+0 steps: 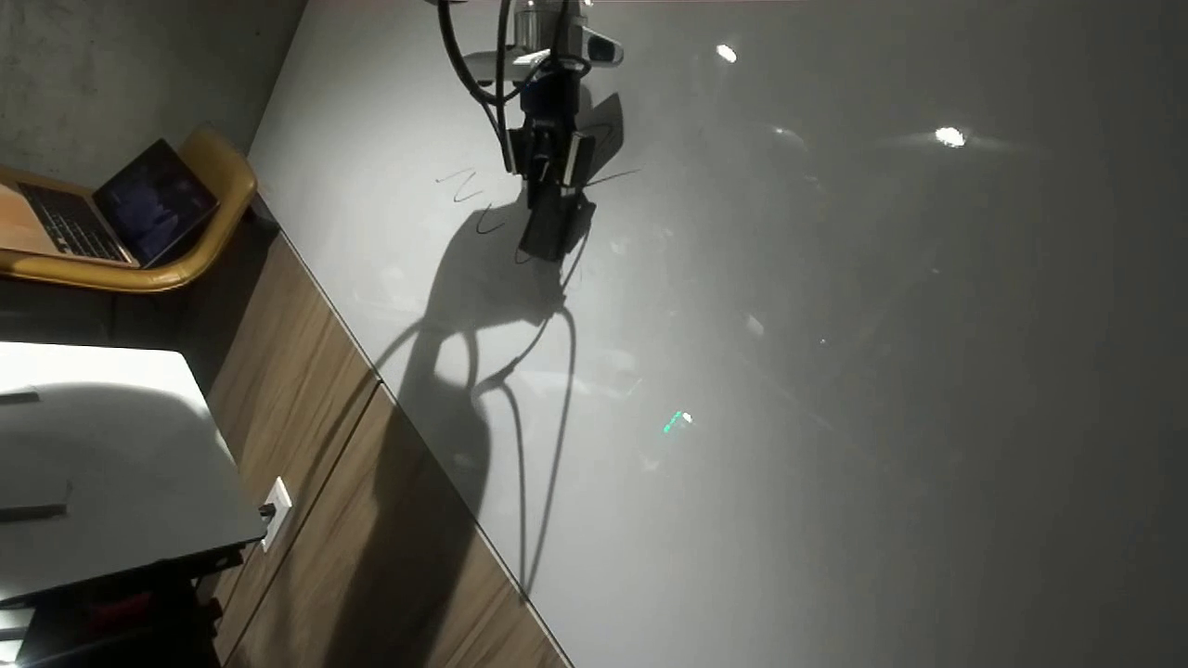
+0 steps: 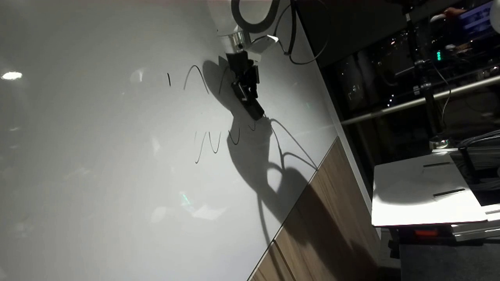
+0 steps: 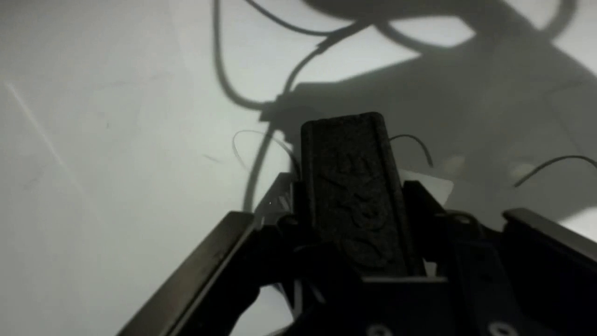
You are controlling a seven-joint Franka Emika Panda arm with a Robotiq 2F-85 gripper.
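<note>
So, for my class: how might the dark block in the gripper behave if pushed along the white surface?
In the gripper, the dark block looks stiff, its edges straight. Its flat, oblong shape should resist rolling. The white surface shines, so sliding may be easy.

Here's a glossy whiteboard [image 2: 117, 234], one edge running tight along wood panelling [image 2: 338, 175], and across it two ragged rows of black marker strokes [image 2: 235, 144]: a short dash [image 2: 169, 79] and an arch [image 2: 194, 65] farther from that edge, U-shaped curves [image 2: 215, 152] nearer, a broad shadow [image 2: 246, 156] sprawling between.
</note>
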